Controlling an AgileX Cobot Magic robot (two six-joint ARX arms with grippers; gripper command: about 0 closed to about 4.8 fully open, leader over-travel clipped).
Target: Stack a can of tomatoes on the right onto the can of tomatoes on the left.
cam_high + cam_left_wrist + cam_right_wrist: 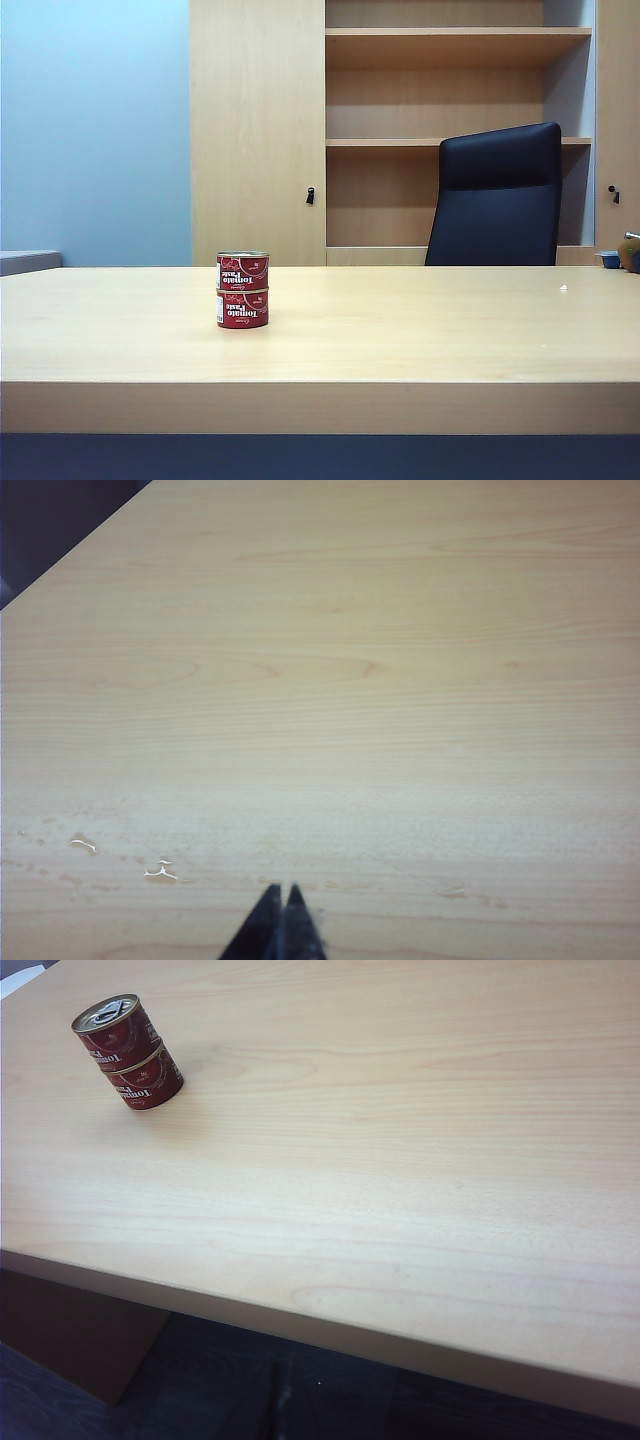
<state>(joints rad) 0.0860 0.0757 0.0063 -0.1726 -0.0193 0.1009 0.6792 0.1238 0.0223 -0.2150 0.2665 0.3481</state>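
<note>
Pale wood tabletop (420,330) is carrying both tomato paste cans (242,290) stacked left of centre, rigid, smooth-walled, likely weighty, best gripped round the sides; left hand (280,920) is hovering pinched empty, right hand unseen, closed.

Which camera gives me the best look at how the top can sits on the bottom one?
The exterior view: it shows the top can side-on, upright and squarely on the bottom can, edges aligned. The right wrist view shows the stack from above at an angle, small and far off. The left wrist view shows only bare table and the shut left end effector.
</note>
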